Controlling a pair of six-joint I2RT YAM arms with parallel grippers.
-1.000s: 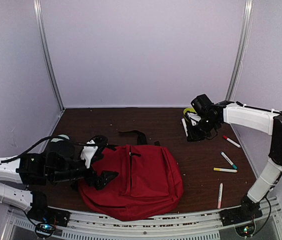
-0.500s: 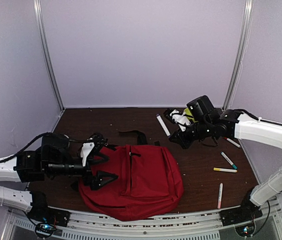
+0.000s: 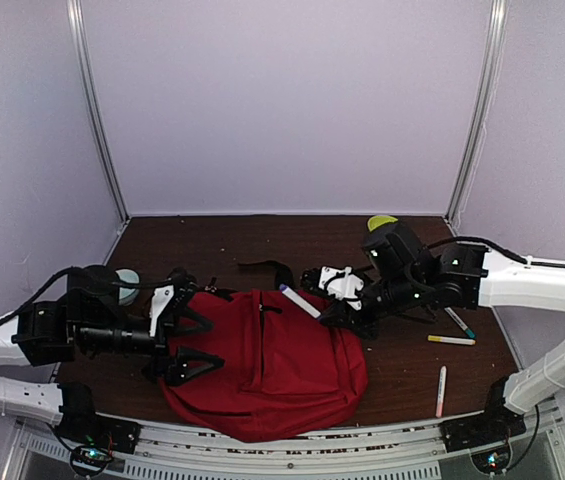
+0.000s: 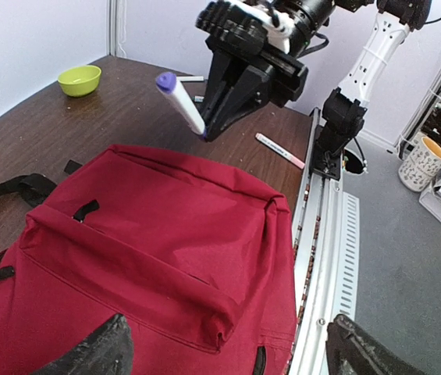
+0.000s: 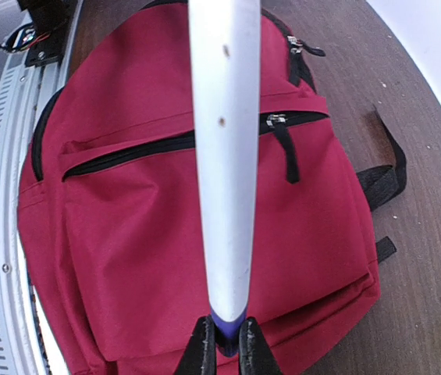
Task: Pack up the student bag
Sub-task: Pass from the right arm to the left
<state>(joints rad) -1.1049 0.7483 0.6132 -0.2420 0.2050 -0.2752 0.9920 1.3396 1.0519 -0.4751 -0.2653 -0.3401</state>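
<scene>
The red student bag (image 3: 272,360) lies flat on the brown table, front pocket up; it also shows in the left wrist view (image 4: 150,234) and the right wrist view (image 5: 126,234). My right gripper (image 3: 330,312) is shut on the purple end of a white marker (image 3: 300,301) and holds it above the bag's top right part. The marker (image 5: 224,156) points away from the jaws (image 5: 225,344) over the pocket zip. My left gripper (image 3: 207,342) is open and empty at the bag's left edge, its fingers (image 4: 87,355) spread wide over the red fabric.
Four loose markers lie on the table at the right: yellow (image 3: 451,340), teal (image 3: 459,322), pink (image 3: 441,390), and a red one hidden behind my right arm. A green bowl (image 3: 382,222) sits at the back right. A black bag strap (image 3: 272,270) trails behind the bag. A pale round object (image 3: 127,280) sits by the left arm.
My right arm has swung left from the back right corner, carrying the marker to above the bag. My left gripper has drawn back a little to the left and stayed open.
</scene>
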